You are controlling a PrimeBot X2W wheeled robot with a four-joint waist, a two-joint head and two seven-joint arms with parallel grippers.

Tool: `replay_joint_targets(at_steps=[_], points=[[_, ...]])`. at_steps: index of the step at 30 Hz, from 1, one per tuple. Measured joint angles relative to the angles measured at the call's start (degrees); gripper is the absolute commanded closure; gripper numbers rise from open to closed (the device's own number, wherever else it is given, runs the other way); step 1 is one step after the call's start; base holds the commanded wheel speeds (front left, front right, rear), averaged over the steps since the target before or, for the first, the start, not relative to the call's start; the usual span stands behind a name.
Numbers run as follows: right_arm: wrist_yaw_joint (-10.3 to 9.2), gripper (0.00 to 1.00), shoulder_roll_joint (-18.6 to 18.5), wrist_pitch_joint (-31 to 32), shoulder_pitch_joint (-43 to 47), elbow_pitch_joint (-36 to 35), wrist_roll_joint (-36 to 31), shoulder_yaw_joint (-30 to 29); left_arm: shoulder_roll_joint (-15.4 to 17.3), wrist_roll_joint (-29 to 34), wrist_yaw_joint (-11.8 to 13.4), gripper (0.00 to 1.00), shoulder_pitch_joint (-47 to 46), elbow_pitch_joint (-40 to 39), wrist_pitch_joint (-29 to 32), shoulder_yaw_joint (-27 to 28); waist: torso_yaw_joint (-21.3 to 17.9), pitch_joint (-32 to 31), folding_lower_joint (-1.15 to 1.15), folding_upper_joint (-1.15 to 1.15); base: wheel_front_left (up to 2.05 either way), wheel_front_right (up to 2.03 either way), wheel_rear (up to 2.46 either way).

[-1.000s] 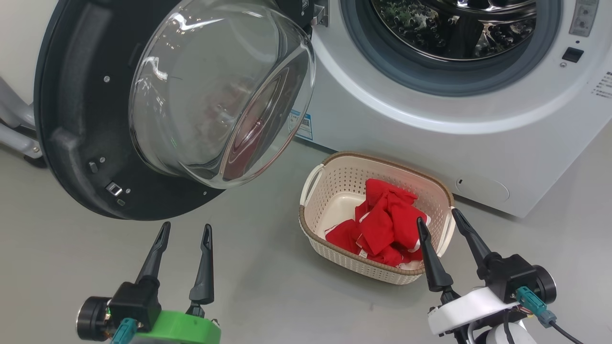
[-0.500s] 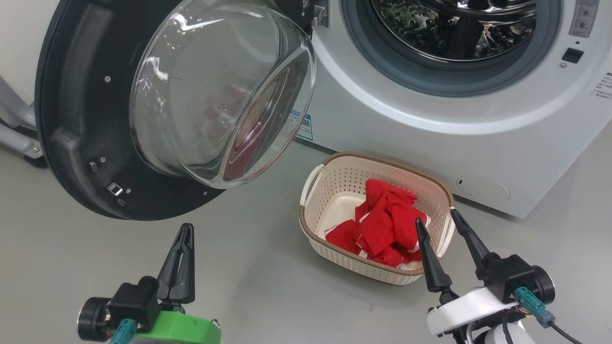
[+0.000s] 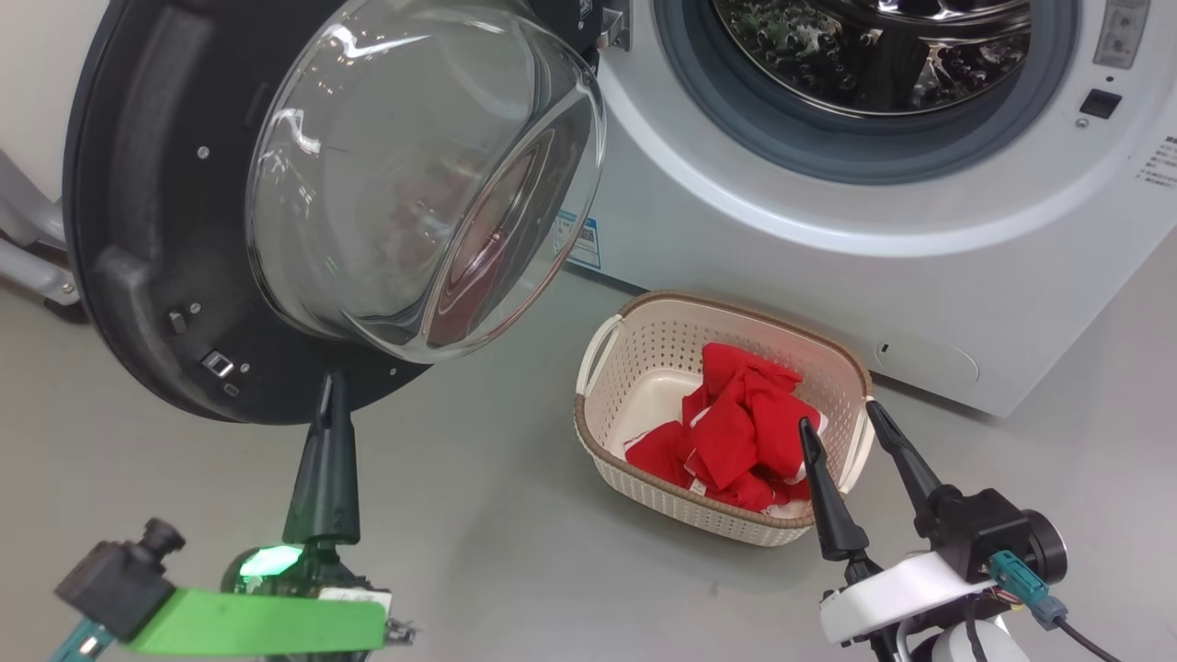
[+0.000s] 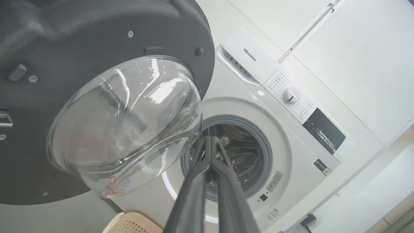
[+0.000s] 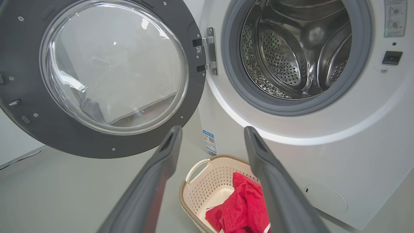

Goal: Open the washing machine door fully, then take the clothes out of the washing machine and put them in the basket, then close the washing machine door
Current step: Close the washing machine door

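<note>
The washing machine door stands swung wide open to the left, its glass bowl bulging toward me. The white washing machine shows its grey gasket and bare steel drum. The red clothes lie in the cream basket on the floor below the drum. My left gripper is shut, empty, its tip in front of the door's lower black rim. My right gripper is open above the basket's right end, holding nothing.
Grey floor spreads around the basket. A blue label sits on the machine's lower left front, a round flap at lower right. A pale frame leg stands behind the door at far left.
My left gripper went from open to shut, then rolled at the wrist and rose until its tip reached the door's lower rim. The right gripper, basket and clothes stayed put.
</note>
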Motion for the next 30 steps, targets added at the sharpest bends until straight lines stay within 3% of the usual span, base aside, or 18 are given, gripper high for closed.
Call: replay_joint_targets(at_steps=[4, 9, 15, 21, 27, 30], points=[[0.0, 0.0, 0.0, 0.0, -0.21, -0.02, -0.01, 0.04, -0.05, -11.02, -0.4, 1.0, 1.18, -5.61, -0.01, 1.04, -0.1, 0.19, 0.0, 0.0, 0.0, 0.0, 0.0], [-0.01, 0.0, 0.01, 0.0, -0.44, -0.16, -0.08, -0.01, -0.08, -26.44, -0.67, 1.0, -2.68, -9.31, -0.26, 9.9, -0.07, 0.71, 0.0, 0.0, 0.0, 0.0, 0.0], [0.0, 0.0, 0.04, 0.0, -1.0, -0.21, -0.09, 0.32, -0.13, -26.99, -0.92, 1.0, -6.41, -10.89, -0.27, 17.81, -0.3, 1.33, 0.0, 0.0, 0.0, 0.0, 0.0], [0.0, 0.0, 0.03, 0.0, -1.08, -0.22, -0.09, 0.32, 4.6, -31.63, -0.91, 1.0, -10.53, -8.26, -0.26, 26.93, -0.29, 1.52, 0.0, 0.0, 0.0, 0.0, 0.0], [0.07, 0.0, 0.03, 0.0, -1.11, -0.22, -0.33, 0.36, 8.86, -35.89, -0.85, 1.0, -13.29, -1.05, 1.1, 32.32, -0.44, 1.64, 0.0, 0.0, 0.0, 0.0, 0.0], [0.08, 0.0, 0.03, 0.0, -1.14, -0.22, -0.54, 0.54, 11.09, -38.18, 0.86, 1.0, -14.82, 4.01, 2.49, 34.55, -0.69, 1.72, 0.0, 0.0, 0.0, 0.0, 0.0]])
